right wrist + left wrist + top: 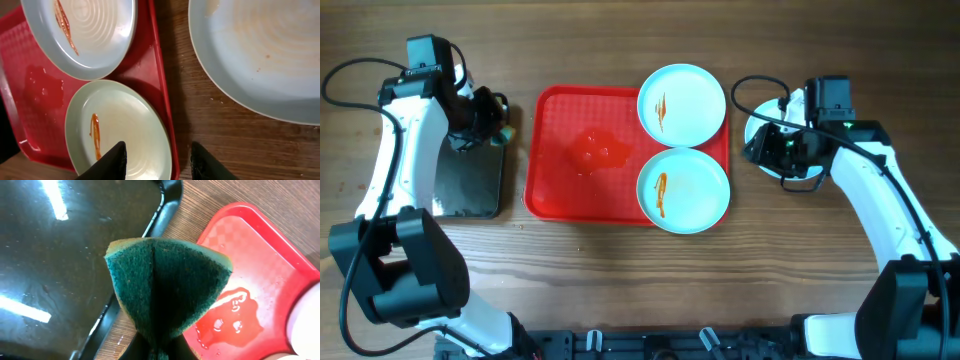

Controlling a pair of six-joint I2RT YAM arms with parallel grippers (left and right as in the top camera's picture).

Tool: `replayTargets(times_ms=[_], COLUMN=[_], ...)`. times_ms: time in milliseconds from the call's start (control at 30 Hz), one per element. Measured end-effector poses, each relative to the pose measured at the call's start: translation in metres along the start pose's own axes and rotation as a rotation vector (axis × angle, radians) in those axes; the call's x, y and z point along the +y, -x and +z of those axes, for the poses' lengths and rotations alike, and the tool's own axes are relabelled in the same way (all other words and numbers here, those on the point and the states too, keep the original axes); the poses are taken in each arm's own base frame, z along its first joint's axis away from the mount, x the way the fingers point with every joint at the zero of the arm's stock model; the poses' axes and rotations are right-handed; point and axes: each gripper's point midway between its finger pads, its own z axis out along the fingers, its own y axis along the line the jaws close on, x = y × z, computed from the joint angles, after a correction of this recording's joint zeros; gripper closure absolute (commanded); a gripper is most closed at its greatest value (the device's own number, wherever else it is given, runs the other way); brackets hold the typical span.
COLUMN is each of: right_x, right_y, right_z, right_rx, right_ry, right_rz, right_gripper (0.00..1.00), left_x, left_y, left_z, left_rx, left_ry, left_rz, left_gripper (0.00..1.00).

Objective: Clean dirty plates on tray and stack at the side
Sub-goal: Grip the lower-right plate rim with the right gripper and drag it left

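Table (620,280) carries the red tray (560,110). Far plate (682,103) and near plate (684,190) are streaked and lie along its right rim; third plate (260,50) is on the table beside it. Plates likely rigid, slick, breakable: grip at rim. Soft sponge (167,285) is clamped in left gripper (480,115) jaws. Right gripper (157,147) jaws apart, empty.

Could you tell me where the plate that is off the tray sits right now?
The plate lies on the wooden table just right of the red tray, partly hidden beneath the right gripper in the overhead view.
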Motion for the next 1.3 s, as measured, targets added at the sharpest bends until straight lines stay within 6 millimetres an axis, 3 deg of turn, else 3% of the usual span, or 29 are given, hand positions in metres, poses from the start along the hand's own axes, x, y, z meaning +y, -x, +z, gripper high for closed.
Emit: replayTargets(times_ms=[300,667,1000,1300], right_x=[0.018,0.011,0.011,0.009], right_y=[-0.036,-0.071,-0.094,-0.096], right_z=[0.016,0.044,0.059,0.052], right_rx=[0.096,0.239,0.317,0.339], right_ry=[-0.022,-0.098,-0.163,-0.191], right_rz=[-0.083,-0.087,-0.126,-0.117], right_gripper=[0.56,0.80,0.81,0.82], left_x=[0.027,0.081,0.092,0.102], left_y=[0.017,0.017,0.007,0.000], left_z=[0.005,0.044,0.068,0.083], left_rx=[-0.056,0.057,0.128,0.172], left_ry=[0.160,0.258,0.278,0.287], left_rz=[0.232,0.214,0.206,0.189], left_gripper=[0.96,0.96,0.96,0.96])
